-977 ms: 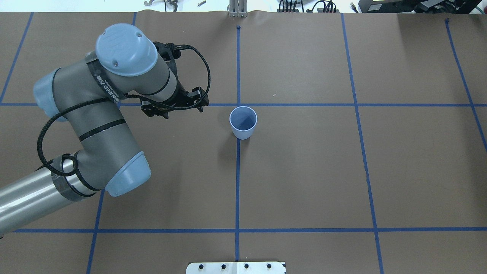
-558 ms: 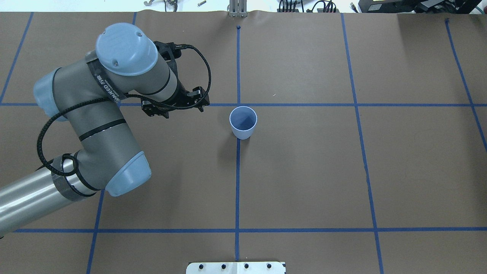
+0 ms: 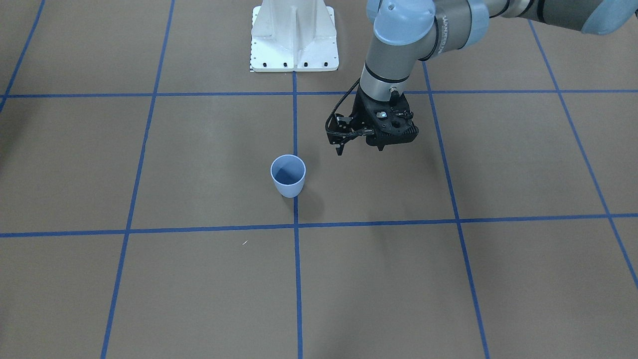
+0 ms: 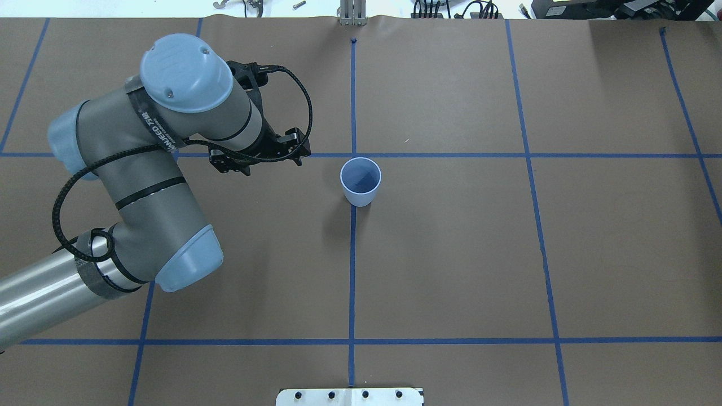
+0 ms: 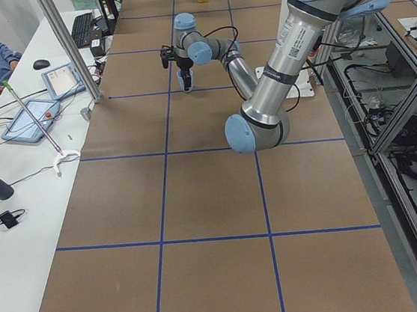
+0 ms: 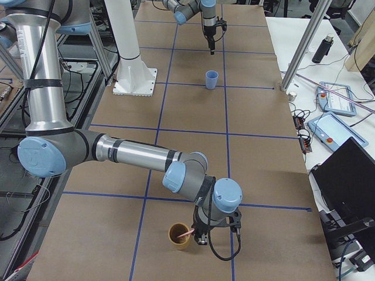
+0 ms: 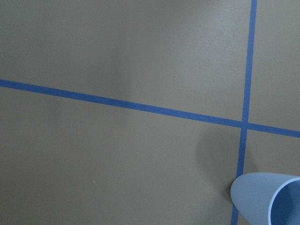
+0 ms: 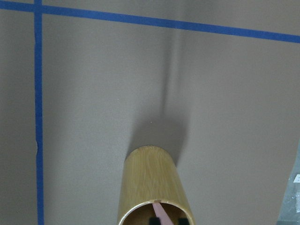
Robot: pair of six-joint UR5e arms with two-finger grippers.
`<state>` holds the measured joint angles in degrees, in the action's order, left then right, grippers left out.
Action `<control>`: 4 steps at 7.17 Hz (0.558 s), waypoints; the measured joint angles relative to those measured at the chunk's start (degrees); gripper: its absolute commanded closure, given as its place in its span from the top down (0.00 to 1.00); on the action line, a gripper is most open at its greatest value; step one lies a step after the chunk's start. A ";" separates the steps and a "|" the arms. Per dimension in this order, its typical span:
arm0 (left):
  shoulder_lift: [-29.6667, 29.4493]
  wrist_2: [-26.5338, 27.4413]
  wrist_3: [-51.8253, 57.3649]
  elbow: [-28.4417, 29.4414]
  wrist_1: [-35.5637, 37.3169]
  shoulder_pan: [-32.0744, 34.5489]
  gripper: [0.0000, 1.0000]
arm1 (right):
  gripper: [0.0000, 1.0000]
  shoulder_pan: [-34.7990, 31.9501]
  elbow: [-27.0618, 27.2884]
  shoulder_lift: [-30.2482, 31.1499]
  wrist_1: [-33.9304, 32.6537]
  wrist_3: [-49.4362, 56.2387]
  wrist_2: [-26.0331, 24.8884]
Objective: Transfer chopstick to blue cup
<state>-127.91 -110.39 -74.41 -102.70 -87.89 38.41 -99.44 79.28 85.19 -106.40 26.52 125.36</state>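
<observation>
At the tips of the right claw [image 6: 201, 239], its grip impossible to tell, a thin, stiff, likely light, slippery chopstick [image 8: 161, 212] leans in a wooden cup [image 8: 149, 180], best pinched near its top.

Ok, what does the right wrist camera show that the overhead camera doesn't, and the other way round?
Only the right wrist view shows the tan bamboo cylinder cup, with a pink chopstick showing inside its mouth at the picture's bottom edge. Only the overhead view shows the light blue plastic cup, upright and empty, and the left gripper hanging open beside it, apart from it. Both show the brown paper-covered table with its blue tape grid lines.
</observation>
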 measured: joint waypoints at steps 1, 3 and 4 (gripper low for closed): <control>0.04 0.08 -0.02 0.01 0.00 0.00 0.98 | 0.00 0.05 0.00 -0.22 -0.06 -0.03 -0.05; 0.04 0.88 -0.03 0.21 0.00 -0.02 0.98 | 0.00 -0.02 0.28 -0.81 -0.38 -0.08 0.02; 0.03 1.11 -0.03 0.26 0.00 -0.09 0.98 | 0.00 -0.59 0.69 -0.90 -0.59 -0.12 0.07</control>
<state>-127.87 -109.28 -74.44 -102.44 -87.89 38.32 -100.03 79.97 84.29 -107.00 26.40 125.43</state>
